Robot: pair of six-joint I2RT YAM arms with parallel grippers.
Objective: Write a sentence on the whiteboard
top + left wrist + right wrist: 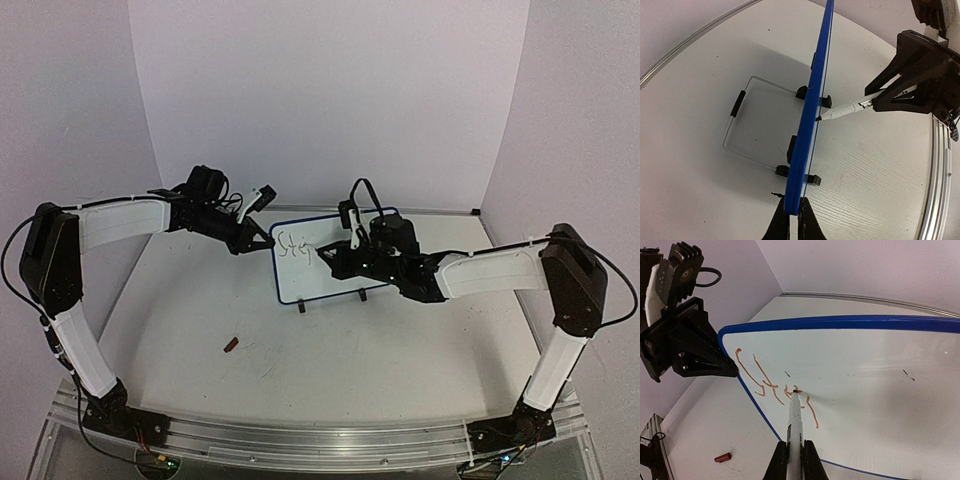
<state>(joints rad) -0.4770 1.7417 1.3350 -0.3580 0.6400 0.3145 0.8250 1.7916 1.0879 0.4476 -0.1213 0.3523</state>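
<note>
White bench [350, 350] under pale lilac walls, we see the whiteboard [320, 275] standing upright mid-bench, our left end effector [794, 210] pinched shut on its left edge, our right end effector [796, 445] clamped around a marker [794, 417], tip touching the board at the orange writing [772, 385]

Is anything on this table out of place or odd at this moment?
One thing: a small reddish-brown cylinder, perhaps a marker cap, lies loose on the white table, in front of the blue-framed white board and toward the left arm's side. Nothing else stands out: the board is standing and nothing is spilled.
</note>
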